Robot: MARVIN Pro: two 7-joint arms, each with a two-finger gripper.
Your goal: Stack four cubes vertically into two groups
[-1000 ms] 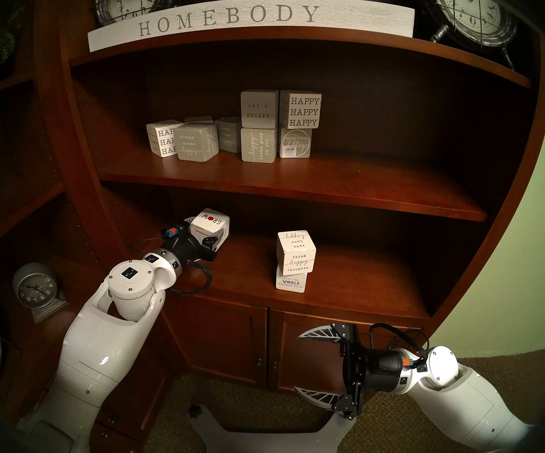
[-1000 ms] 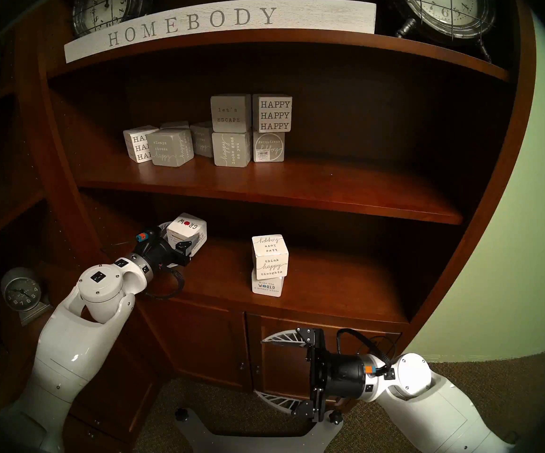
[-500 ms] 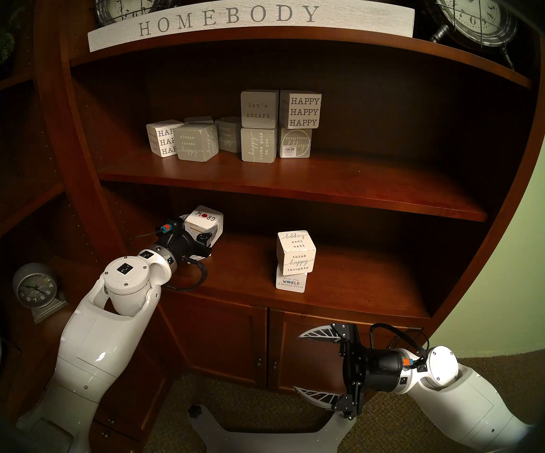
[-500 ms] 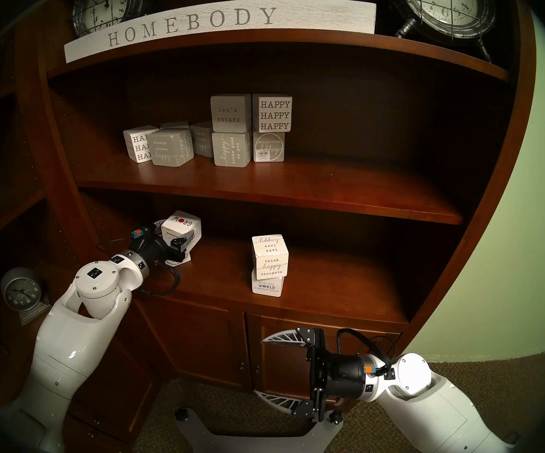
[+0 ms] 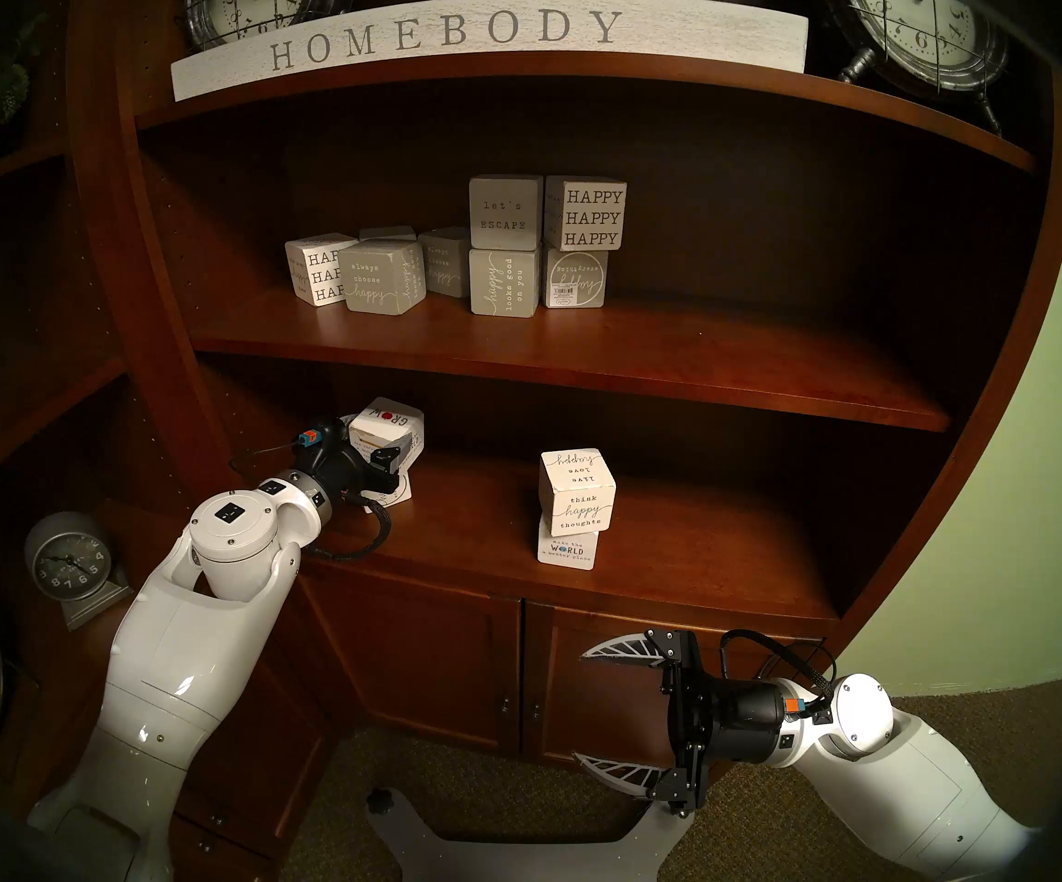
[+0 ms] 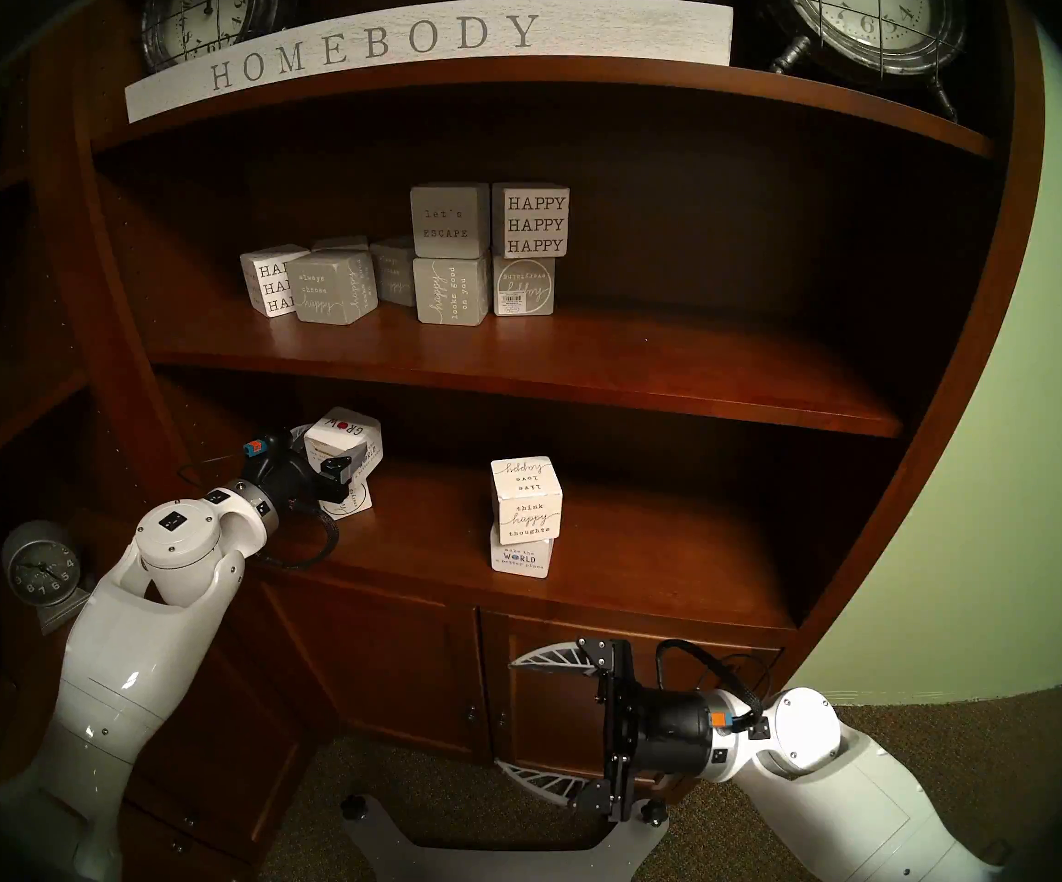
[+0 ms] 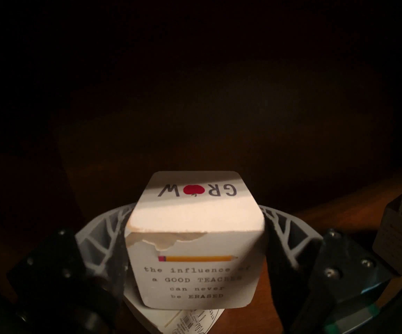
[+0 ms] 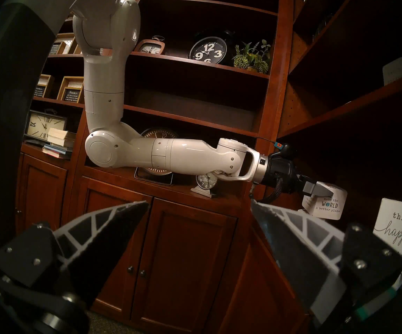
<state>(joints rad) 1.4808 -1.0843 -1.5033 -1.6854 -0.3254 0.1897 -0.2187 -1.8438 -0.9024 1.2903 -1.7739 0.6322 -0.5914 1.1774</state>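
My left gripper is shut on a white "GROW" cube, its fingers pressing both sides. It holds the cube at the left of the lower shelf, directly over a white cube with a barcode, which peeks out below. Whether the two touch I cannot tell. To the right, a "think happy thoughts" cube sits on a "make the WORLD" cube. My right gripper hangs open and empty in front of the cabinet doors.
The middle shelf holds several grey and white blocks, among them "let's ESCAPE" and "HAPPY HAPPY HAPPY". A HOMEBODY sign and clocks stand on top. A small grey clock stands left of my left arm.
My left gripper has carried the GROW cube to the left and slightly back, so the barcode cube now shows beneath it. The right arm has not moved.
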